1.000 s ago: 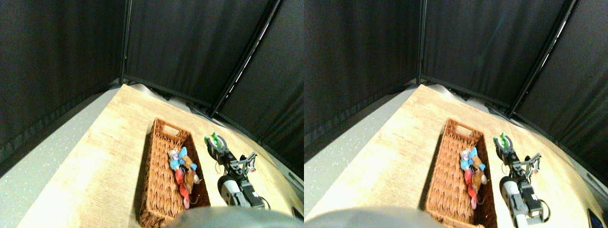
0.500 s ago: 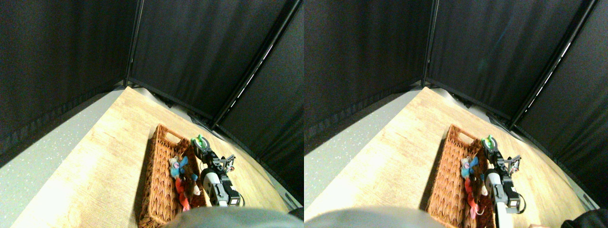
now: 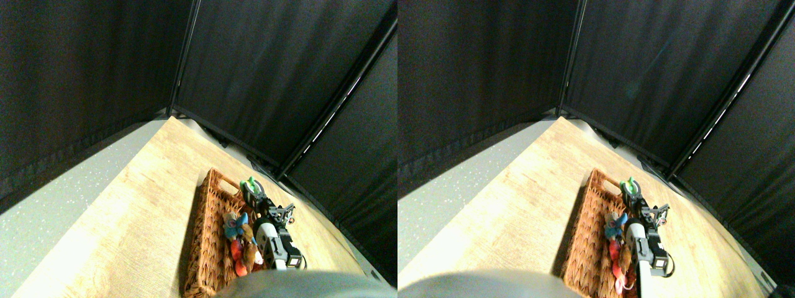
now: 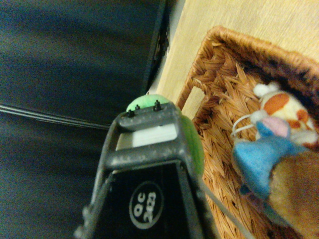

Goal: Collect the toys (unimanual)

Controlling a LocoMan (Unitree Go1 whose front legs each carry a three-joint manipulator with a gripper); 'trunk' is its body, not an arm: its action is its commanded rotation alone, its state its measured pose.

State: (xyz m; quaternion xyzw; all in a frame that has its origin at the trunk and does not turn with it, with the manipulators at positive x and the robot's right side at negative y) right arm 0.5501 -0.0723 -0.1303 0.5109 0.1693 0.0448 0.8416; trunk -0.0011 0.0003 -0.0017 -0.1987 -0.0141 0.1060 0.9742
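Over the basket's far end your end effector grips the green toy; next, open jaws & drop it w/ the others.

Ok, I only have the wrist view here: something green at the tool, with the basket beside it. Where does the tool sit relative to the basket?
Observer: In the stereo pair view, the tool grips the green toy at the far right corner of the basket, roughly over its rim.
Operator: Any toys in there that I can't see?
Observer: Yes, a red toy lies toward the near end, past the blue toy.
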